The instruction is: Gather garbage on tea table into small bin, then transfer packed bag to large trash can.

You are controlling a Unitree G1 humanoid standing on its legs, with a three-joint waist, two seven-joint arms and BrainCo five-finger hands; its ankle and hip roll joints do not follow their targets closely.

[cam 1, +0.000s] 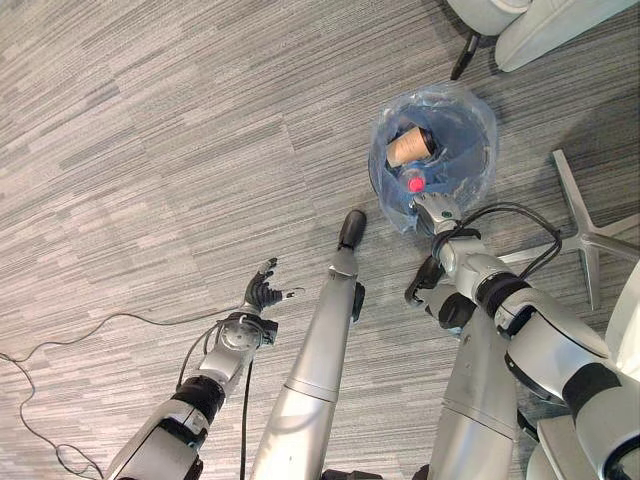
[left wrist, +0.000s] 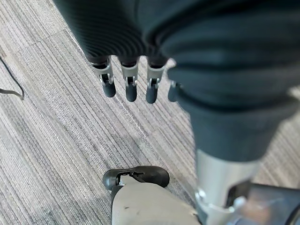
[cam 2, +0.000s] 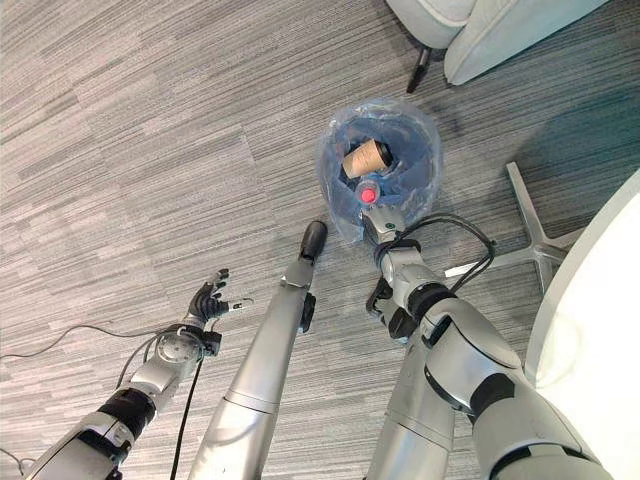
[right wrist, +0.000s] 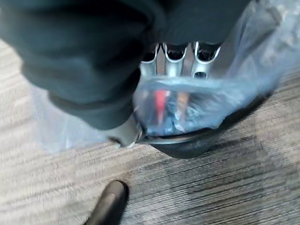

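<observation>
A small dark bin (right wrist: 187, 145) stands on the carpet, lined with a blue see-through bag (cam 1: 472, 135). Inside lie a brown paper cup (cam 1: 410, 147) and a bottle with a red cap (cam 1: 415, 183). My right hand (cam 1: 437, 211) is at the bin's near rim. Its fingers (right wrist: 173, 65) reach inside the bag's edge while the thumb presses from outside, pinching the plastic. My left hand (cam 1: 262, 292) hangs over bare carpet well to the left of the bin, its fingers (left wrist: 129, 86) relaxed and holding nothing.
The grey star base of a table (cam 1: 585, 235) lies on the floor right of the bin. A pale upholstered seat on a dark leg (cam 1: 520, 25) stands just beyond it. A white table edge (cam 2: 595, 320) runs along the right side.
</observation>
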